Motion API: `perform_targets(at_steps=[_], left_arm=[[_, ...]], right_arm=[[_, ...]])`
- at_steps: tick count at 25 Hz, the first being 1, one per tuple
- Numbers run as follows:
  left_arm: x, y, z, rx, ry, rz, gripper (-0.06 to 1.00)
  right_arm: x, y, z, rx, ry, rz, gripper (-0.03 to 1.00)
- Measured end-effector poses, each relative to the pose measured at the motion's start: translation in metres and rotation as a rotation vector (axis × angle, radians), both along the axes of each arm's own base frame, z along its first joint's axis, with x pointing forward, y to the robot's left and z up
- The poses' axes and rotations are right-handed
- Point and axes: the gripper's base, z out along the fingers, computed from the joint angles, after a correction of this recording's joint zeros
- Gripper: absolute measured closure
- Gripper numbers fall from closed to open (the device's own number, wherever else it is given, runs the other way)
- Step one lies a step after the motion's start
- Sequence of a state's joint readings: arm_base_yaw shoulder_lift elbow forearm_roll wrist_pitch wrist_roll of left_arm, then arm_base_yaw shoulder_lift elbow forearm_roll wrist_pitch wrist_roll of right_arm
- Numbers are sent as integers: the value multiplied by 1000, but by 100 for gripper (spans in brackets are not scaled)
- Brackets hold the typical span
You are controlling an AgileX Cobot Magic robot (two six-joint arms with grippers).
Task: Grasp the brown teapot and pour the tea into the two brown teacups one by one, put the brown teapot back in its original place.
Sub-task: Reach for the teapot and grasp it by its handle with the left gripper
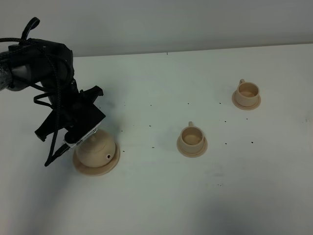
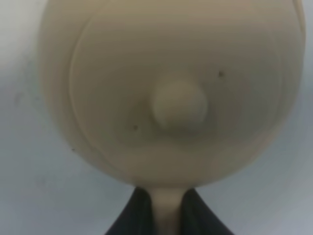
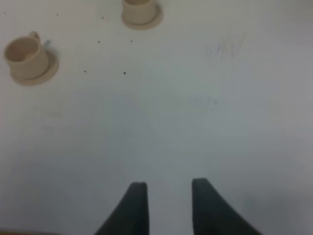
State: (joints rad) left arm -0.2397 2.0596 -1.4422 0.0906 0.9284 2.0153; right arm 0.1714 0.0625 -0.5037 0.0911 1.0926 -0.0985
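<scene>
Wrist view alone shows left tool [image 2: 168, 219] gripping teapot [image 2: 171, 73] by its handle [image 2: 168, 205].

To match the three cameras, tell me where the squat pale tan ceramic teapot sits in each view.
Exterior high: lower left, the teapot on its wide saucer, under the left gripper.
Left wrist: fills the picture, handle between the dark fingers.
Right wrist: not in it.
Shared landmark: the two small tan teacups, in exterior high and right wrist.

teapot [image 1: 100, 148]: smooth matt ceramic | teacups [image 1: 191, 137]: same finish | table [image 1: 195, 200]: smooth, matt, speckled
</scene>
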Motion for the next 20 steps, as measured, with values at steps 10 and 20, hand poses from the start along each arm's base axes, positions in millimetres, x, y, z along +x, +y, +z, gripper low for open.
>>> perform_targets(at_steps=[10,20], left_arm=[[-4,0,19,-20,-29,89,82],[-6,2,28,-99,-31,167,82]], right_arm=[[0,0,0,0,0,0,73],[0,0,0,0,0,0,73]])
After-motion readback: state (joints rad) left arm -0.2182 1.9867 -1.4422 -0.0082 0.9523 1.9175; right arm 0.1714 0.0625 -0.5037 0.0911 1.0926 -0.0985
